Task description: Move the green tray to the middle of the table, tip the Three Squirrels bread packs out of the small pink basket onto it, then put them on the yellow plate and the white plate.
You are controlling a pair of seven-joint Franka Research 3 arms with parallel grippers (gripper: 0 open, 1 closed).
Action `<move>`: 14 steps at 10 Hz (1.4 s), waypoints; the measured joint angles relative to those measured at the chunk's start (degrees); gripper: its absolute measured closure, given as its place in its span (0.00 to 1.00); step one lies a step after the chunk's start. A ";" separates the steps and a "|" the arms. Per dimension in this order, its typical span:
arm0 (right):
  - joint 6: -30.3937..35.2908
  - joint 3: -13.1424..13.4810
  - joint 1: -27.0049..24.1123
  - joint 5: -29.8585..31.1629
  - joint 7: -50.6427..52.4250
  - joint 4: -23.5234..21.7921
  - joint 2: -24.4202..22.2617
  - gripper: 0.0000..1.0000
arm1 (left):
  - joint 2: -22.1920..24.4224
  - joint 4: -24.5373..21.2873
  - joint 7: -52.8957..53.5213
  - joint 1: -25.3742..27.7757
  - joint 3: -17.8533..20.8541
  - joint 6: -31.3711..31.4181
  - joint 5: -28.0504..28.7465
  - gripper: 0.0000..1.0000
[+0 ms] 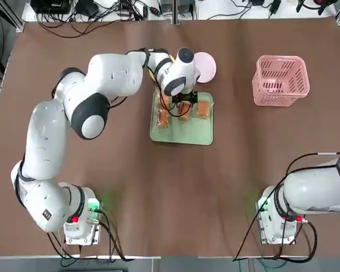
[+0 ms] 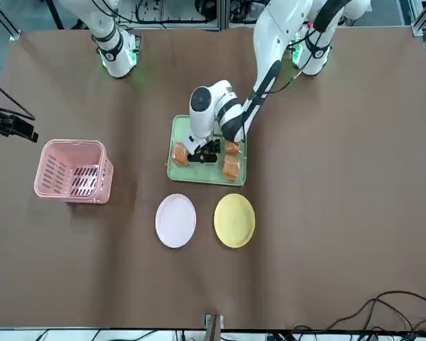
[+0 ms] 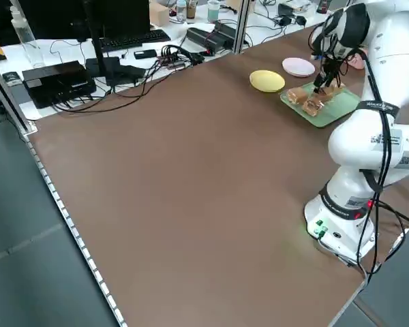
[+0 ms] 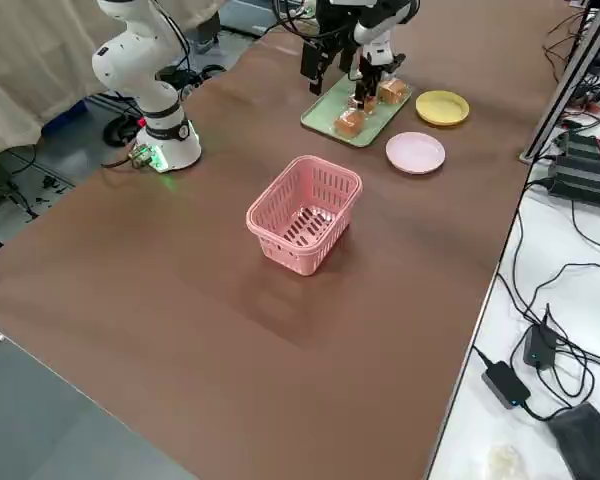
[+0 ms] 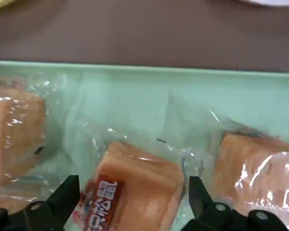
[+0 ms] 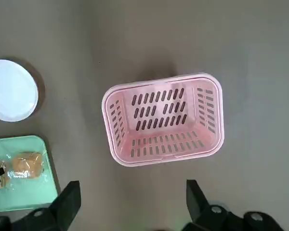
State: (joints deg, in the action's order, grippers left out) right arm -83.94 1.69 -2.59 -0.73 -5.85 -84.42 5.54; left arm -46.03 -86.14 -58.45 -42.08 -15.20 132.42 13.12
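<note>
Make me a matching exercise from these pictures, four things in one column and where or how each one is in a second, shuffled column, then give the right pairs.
Things:
1. green tray
2. small pink basket
3. left gripper
4. yellow plate

States:
A. standing upright and empty, out on the robot's right side of the table
B. bare, next to the white plate
C. holding four bread packs, middle of the table
D. open, low over the middle pack

Pairs: 1-C, 2-A, 3-D, 4-B
</note>
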 joint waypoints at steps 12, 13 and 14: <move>0.07 0.01 0.00 0.00 0.60 0.00 0.00 0.03 | 5.61 1.71 1.16 4.28 0.33 -11.27 -1.84 0.47; 0.07 0.02 0.00 0.00 0.61 0.00 0.00 0.03 | 7.24 0.99 1.02 3.63 0.13 -11.72 -3.60 0.51; 0.10 0.04 -0.02 0.00 0.82 0.00 0.00 0.03 | 7.90 0.38 -0.05 2.19 -0.13 -11.65 -4.61 0.52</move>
State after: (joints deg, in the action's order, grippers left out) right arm -83.85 1.73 -2.61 -0.73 -5.02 -84.43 5.54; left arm -38.14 -85.76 -58.50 -39.89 -15.33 120.77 8.52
